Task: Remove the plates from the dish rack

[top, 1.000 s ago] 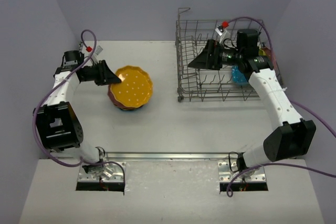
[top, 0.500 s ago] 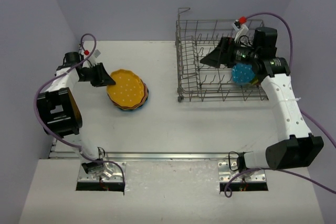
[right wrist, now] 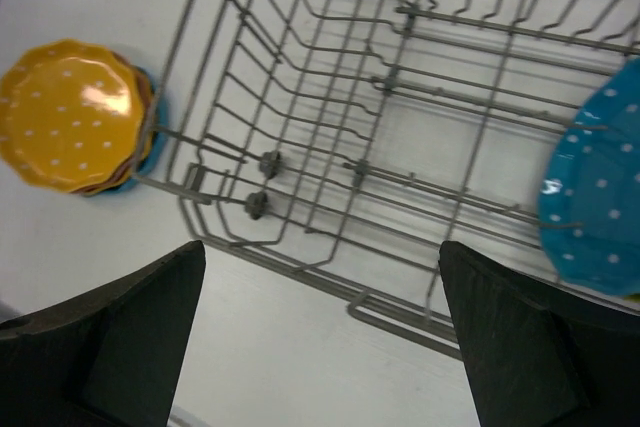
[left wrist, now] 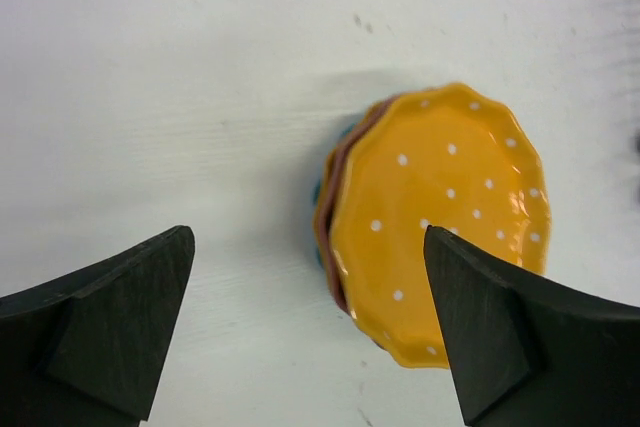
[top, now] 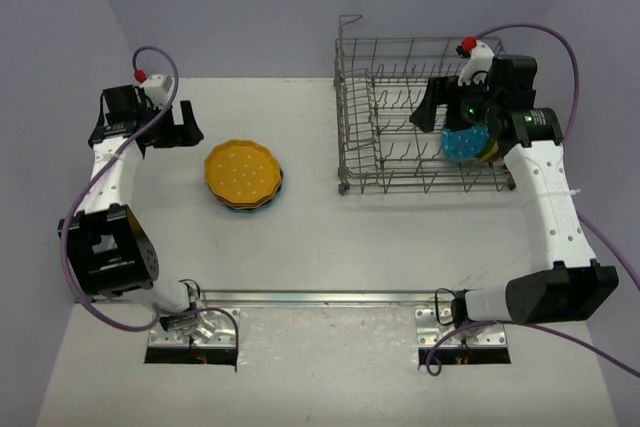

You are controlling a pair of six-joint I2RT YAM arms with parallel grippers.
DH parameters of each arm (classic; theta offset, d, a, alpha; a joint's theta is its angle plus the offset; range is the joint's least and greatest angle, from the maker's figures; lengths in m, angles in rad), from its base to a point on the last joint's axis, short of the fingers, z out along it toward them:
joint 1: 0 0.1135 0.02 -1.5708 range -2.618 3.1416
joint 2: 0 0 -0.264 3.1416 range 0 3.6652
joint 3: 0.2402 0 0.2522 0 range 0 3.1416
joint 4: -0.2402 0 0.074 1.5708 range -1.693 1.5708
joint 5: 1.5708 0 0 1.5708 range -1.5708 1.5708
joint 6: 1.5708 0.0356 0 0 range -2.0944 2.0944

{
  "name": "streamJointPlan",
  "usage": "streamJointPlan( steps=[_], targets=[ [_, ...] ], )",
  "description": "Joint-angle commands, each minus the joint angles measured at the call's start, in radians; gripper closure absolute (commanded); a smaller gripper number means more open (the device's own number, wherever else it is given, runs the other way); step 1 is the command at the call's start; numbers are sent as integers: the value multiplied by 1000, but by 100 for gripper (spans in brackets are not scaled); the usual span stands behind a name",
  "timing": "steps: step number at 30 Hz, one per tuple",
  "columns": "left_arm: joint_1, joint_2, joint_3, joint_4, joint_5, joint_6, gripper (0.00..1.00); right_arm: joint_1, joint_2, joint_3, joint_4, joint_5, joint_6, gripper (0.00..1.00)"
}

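Hanging spread, the left gripper (left wrist: 307, 247) sits near stacked plates (top: 243, 173) on the worktop (top: 330, 237), the right gripper (right wrist: 322, 252), also spread, near one teal plate (top: 460, 144) in the dish rack (top: 343, 112).

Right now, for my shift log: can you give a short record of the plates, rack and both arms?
table: orange-yellow plate tops a stack of plates
dish rack: teal-blue plate standing in its right part
left gripper: fingers open, empty, near the stack
right gripper: fingers open, empty, over the dish rack
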Motion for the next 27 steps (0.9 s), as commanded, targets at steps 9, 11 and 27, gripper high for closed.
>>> streamJointPlan(
  steps=[9,11,27],
  targets=[
    [-249,-413,-97,242,-349,140,4,-204,143,95,-39,288,-182,5],
    [-301,-426,-104,242,-368,131,4,-229,195,115,-38,297,-181,7],
    [-509,-414,-111,236,-445,25,5,-266,457,195,47,375,-136,34]
  ],
)
